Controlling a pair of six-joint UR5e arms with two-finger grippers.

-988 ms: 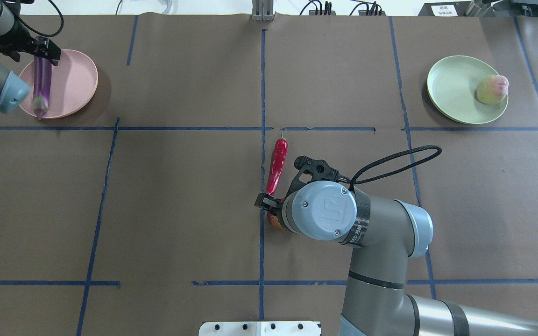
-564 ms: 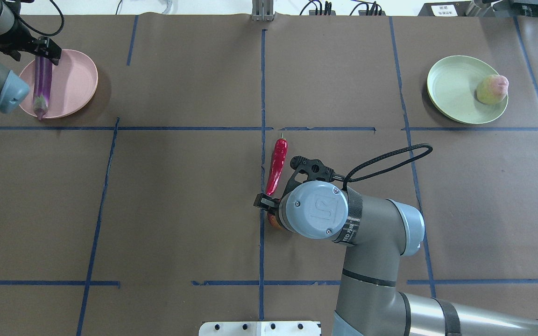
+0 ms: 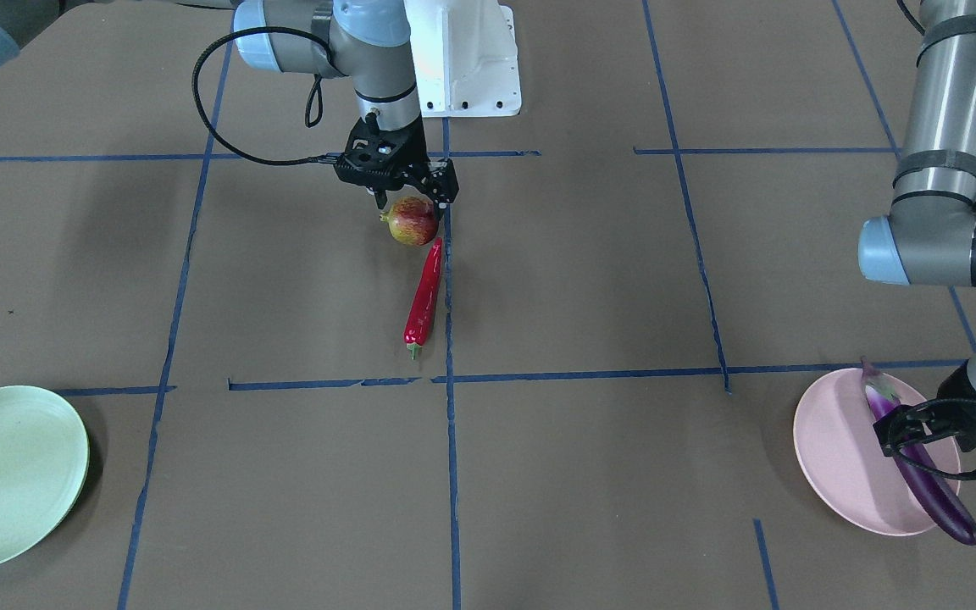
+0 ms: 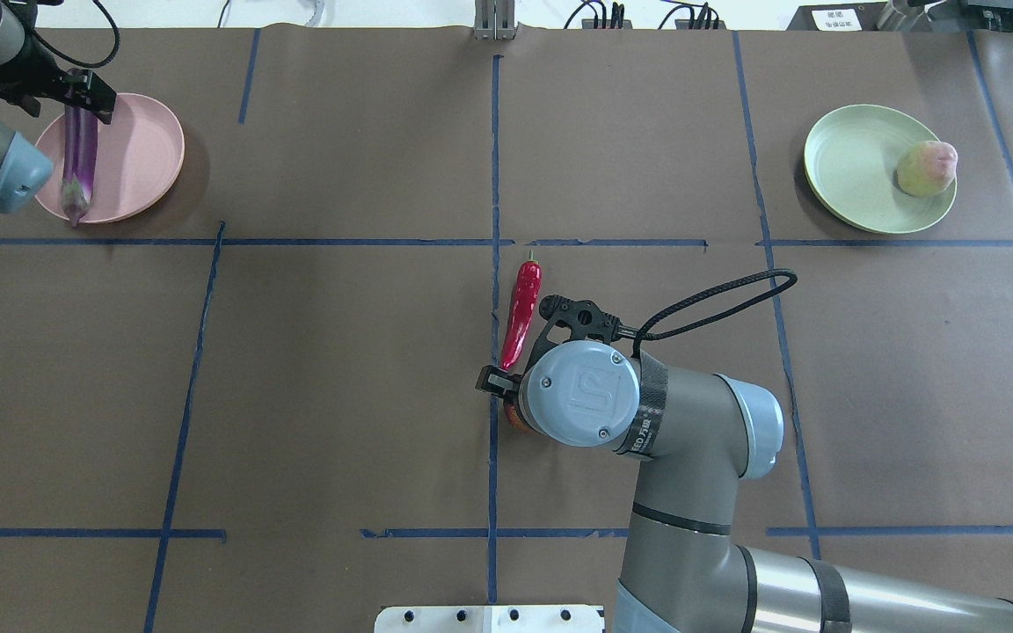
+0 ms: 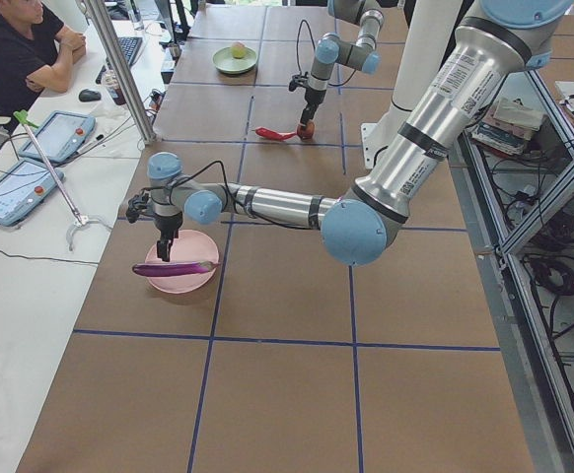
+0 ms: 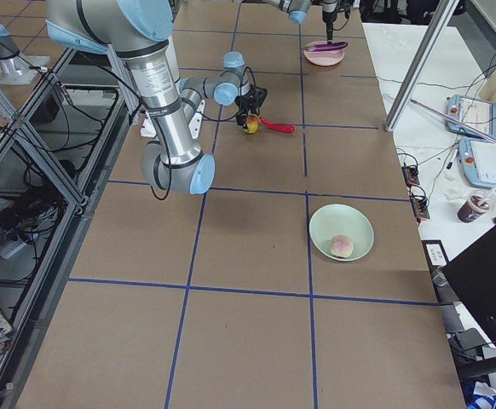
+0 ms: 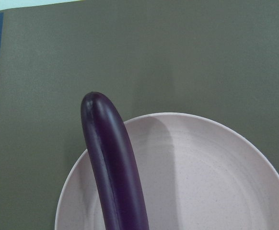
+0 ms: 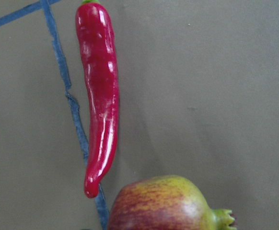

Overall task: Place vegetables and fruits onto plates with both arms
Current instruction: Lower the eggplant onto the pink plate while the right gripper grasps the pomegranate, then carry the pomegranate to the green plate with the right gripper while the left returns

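The purple eggplant (image 4: 80,158) lies across the pink plate (image 4: 142,149) at the far left, one end past the rim (image 3: 933,487). My left gripper (image 4: 76,97) stands over it, jaws open on either side. The pale yellow-green fruit (image 4: 927,169) sits on the mint green plate (image 4: 849,167). My right gripper (image 3: 410,203) is open, low over the red-yellow pomegranate-like fruit (image 3: 413,222), fingers on either side of its top. The red chili (image 4: 520,312) lies on the table, its tip close to that fruit (image 8: 163,203).
The white base block (image 4: 489,618) is at the near table edge. Blue tape lines cross the brown table cover. My right arm's black cable loop (image 4: 717,303) hangs beside the chili. A seated person (image 5: 21,49) and tablets are beyond the table's far side.
My right arm has lowered slightly, with the wrist over the pomegranate-like fruit. My left gripper has edged away slightly; the eggplant has stayed put.
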